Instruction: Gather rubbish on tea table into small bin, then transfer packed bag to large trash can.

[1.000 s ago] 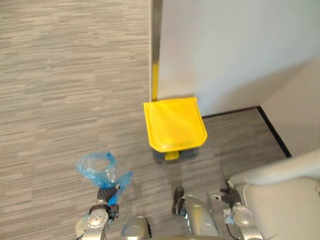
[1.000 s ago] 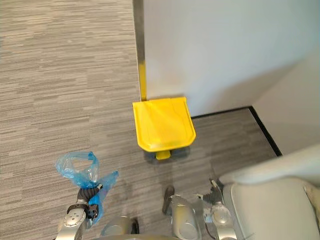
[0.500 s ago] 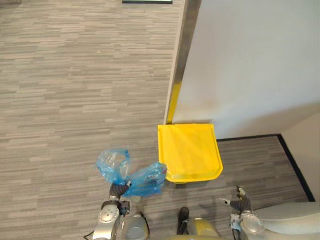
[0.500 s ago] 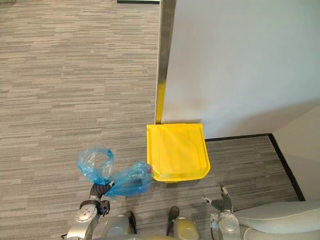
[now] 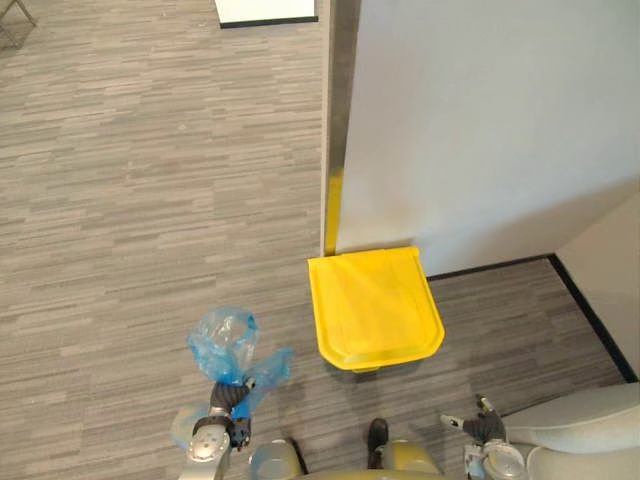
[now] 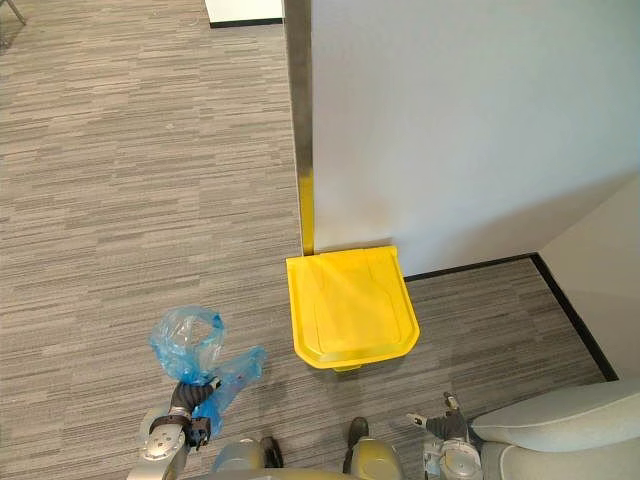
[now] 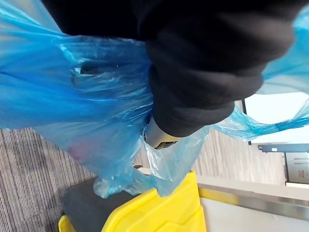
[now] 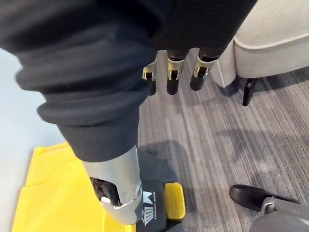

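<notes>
Transfer step: my left hand (image 5: 222, 402) clutches the blue bag (image 5: 222, 340) in curled fingers; right hand (image 5: 480, 425) slack, empty. Closed yellow can (image 5: 375, 308), two o'clock, wants its lid raised.

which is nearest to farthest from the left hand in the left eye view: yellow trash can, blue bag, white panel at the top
1. blue bag: gripped in the left hand.
2. yellow trash can: on the floor to its right.
3. white panel: far across the floor.
</notes>
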{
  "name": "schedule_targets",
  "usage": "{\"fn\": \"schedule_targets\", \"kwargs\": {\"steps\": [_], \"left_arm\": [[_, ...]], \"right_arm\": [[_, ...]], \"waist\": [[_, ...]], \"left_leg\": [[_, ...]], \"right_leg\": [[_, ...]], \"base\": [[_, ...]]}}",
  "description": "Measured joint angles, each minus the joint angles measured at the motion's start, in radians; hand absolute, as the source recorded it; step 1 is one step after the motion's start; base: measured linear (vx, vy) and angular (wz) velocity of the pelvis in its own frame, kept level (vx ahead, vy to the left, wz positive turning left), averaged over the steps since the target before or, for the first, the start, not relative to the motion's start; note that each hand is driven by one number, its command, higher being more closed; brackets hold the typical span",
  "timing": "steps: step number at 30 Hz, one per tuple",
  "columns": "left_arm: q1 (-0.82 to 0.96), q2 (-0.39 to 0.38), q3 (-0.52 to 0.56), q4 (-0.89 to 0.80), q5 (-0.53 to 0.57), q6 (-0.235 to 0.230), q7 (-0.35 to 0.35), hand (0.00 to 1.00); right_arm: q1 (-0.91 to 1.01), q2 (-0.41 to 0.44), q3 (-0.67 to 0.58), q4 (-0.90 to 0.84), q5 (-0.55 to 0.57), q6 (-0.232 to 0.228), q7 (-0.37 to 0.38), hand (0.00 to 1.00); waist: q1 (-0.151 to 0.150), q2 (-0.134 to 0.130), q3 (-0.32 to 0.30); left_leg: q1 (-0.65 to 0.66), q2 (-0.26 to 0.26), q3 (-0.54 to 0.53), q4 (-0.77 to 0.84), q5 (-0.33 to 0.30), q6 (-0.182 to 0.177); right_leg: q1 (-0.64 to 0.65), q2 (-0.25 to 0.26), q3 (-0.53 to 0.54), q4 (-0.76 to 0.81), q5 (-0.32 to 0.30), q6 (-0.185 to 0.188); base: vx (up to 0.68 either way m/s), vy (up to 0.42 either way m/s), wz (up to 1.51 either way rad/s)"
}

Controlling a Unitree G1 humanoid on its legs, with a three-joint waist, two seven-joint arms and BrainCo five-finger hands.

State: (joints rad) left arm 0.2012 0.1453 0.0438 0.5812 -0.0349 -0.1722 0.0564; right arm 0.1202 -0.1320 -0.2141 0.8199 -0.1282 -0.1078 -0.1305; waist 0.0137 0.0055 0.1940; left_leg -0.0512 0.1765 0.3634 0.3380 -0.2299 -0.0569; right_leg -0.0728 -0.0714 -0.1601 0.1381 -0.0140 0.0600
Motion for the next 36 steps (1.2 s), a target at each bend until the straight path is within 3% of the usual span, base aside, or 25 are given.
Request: {"fn": "schedule_targets", "kwargs": {"steps": [4, 5, 7, 9, 11, 12, 14, 16, 17, 18, 20, 21, 23, 27, 32, 36], "left_arm": [[0.008, 0.006, 0.019, -0.018, -0.001, 0.0, 0.012, 1.0], [0.017, 0.006, 0.018, -0.034, -0.001, 0.0, 0.011, 1.0], [0.022, 0.007, 0.016, -0.047, -0.001, 0.0, 0.011, 1.0], [0.02, 0.024, 0.009, -0.079, -0.002, 0.001, 0.013, 1.0], [0.012, 0.041, 0.005, -0.08, -0.002, 0.0, 0.015, 1.0], [0.0, 0.049, 0.005, -0.074, -0.002, 0.0, 0.014, 1.0], [-0.047, 0.051, 0.005, -0.055, -0.003, 0.0, 0.017, 1.0], [-0.094, 0.043, 0.0, -0.028, -0.003, 0.0, 0.034, 1.0], [-0.121, 0.044, -0.011, -0.022, -0.003, 0.0, 0.039, 1.0], [-0.137, 0.047, -0.014, -0.022, -0.003, 0.0, 0.04, 1.0], [-0.162, 0.046, -0.014, -0.022, -0.003, 0.0, 0.045, 1.0], [-0.171, 0.044, -0.016, -0.022, -0.003, 0.0, 0.054, 1.0], [-0.177, 0.038, -0.017, -0.022, -0.003, 0.0, 0.058, 1.0], [-0.176, 0.03, -0.039, -0.031, -0.002, 0.001, 0.053, 1.0], [-0.175, 0.007, -0.047, -0.077, -0.001, 0.0, 0.051, 1.0], [-0.178, 0.025, -0.101, -0.081, -0.001, -0.001, 0.049, 1.0]], "right_arm": [[-0.071, -0.005, 0.071, -0.005, 0.0, 0.002, 0.0, 0.0], [-0.088, -0.004, 0.076, -0.014, 0.0, 0.002, 0.0, 0.0], [-0.097, -0.004, 0.075, -0.041, 0.001, 0.002, -0.002, 0.0], [-0.094, 0.0, 0.073, -0.062, 0.001, 0.001, -0.003, 0.0], [-0.106, -0.001, 0.071, -0.06, 0.002, 0.0, -0.005, 0.0], [-0.118, -0.003, 0.069, -0.058, 0.002, 0.001, -0.009, 0.0], [-0.119, -0.017, 0.068, -0.057, 0.002, 0.003, -0.022, 0.0], [-0.127, -0.048, 0.068, -0.056, 0.002, 0.006, -0.023, 0.0], [-0.125, -0.062, 0.066, -0.063, 0.002, 0.006, -0.024, 0.0], [-0.113, -0.063, 0.061, -0.082, 0.002, 0.006, -0.025, 0.0], [-0.068, -0.061, 0.045, -0.113, 0.008, 0.006, -0.022, 0.0], [-0.038, -0.056, 0.018, -0.142, 0.013, 0.009, -0.022, 0.0], [-0.001, -0.036, -0.03, -0.168, 0.036, 0.009, -0.024, 0.0], [-0.035, 0.029, -0.052, -0.204, 0.08, 0.009, -0.022, 0.0], [-0.105, 0.065, 0.063, -0.262, 0.08, 0.005, -0.021, 0.0], [-0.249, 0.083, 0.199, -0.298, 0.079, 0.0, -0.026, 0.0]], "waist": [[0.004, 0.001, 0.002], [0.008, -0.005, 0.009], [0.017, -0.015, 0.028], [0.029, -0.039, 0.065], [0.032, -0.039, 0.082], [0.024, -0.049, 0.099], [0.018, -0.054, 0.136], [0.011, -0.048, 0.167], [0.002, -0.026, 0.193], [-0.004, -0.021, 0.201], [-0.012, -0.02, 0.202], [-0.016, -0.021, 0.202], [-0.023, -0.019, 0.2], [-0.014, -0.016, 0.199], [0.001, -0.005, 0.191], [0.007, -0.003, 0.178]], "left_leg": [[-0.104, 0.036, -0.01, 0.122, -0.053, 0.033], [-0.114, 0.042, -0.013, 0.161, -0.087, 0.031], [-0.105, 0.04, -0.025, 0.219, -0.131, 0.036], [-0.066, 0.014, -0.044, 0.235, -0.155, 0.07], [-0.063, 0.022, -0.059, 0.26, -0.164, 0.088], [-0.055, 0.015, -0.06, 0.272, -0.169, 0.096], [-0.058, -0.001, -0.088, 0.323, -0.2, 0.099], [-0.064, -0.006, -0.133, 0.373, -0.239, 0.082], [-0.066, -0.007, -0.177, 0.382, -0.249, 0.069], [-0.076, -0.014, -0.212, 0.383, -0.252, 0.063], [-0.081, -0.036, -0.294, 0.385, -0.258, 0.052], [-0.095, -0.039, -0.339, 0.389, -0.267, 0.034], [-0.11, -0.028, -0.393, 0.398, -0.283, 0.006], [-0.118, 0.037, -0.41, 0.368, -0.261, -0.058], [-0.146, 0.055, -0.384, 0.36, -0.255, -0.064], [-0.228, 0.01, -0.434, 0.36, -0.223, -0.06]], "right_leg": [[-0.078, 0.008, -0.001, 0.056, 0.002, 0.009], [-0.097, 0.002, 0.001, 0.11, -0.024, 0.015], [-0.114, -0.022, -0.005, 0.217, -0.077, 0.017], [-0.169, -0.082, -0.064, 0.394, -0.126, 0.016], [-0.223, -0.081, -0.088, 0.356, -0.13, 0.019], [-0.247, -0.09, -0.093, 0.236, -0.078, 0.049], [-0.262, -0.111, -0.13, 0.105, -0.023, 0.076], [-0.224, -0.116, -0.123, 0.108, -0.003, 0.08], [-0.231, -0.084, -0.054, 0.148, -0.021, 0.097], [-0.252, -0.052, 0.019, 0.199, -0.051, 0.103], [-0.302, 0.018, 0.149, 0.323, -0.142, 0.069], [-0.319, 0.033, 0.158, 0.383, -0.18, 0.051], [-0.33, 0.025, 0.101, 0.431, -0.192, 0.049], [-0.338, 0.067, 0.039, 0.453, -0.225, 0.005], [-0.358, 0.065, 0.032, 0.443, -0.222, -0.007], [-0.401, 0.019, 0.005, 0.43, -0.196, -0.005]], "base": [[-0.17, 0.05, -0.07], [-0.17, 0.102, -0.06], [-0.14, 0.115, 0.1], [-0.09, 0.069, 0.14], [-0.04, 0.03, 0.06], [-0.02, 0.028, 0.15], [0.01, -0.009, 0.42], [0.05, -0.078, 0.47], [0.08, -0.124, 0.56], [0.16, -0.167, 0.75], [0.19, -0.154, 0.79], [0.21, -0.195, 0.84], [0.24, -0.238, 0.74], [0.25, -0.194, 0.15], [0.05, -0.043, 0.03], [-0.1, 0.02, 0.37]]}}
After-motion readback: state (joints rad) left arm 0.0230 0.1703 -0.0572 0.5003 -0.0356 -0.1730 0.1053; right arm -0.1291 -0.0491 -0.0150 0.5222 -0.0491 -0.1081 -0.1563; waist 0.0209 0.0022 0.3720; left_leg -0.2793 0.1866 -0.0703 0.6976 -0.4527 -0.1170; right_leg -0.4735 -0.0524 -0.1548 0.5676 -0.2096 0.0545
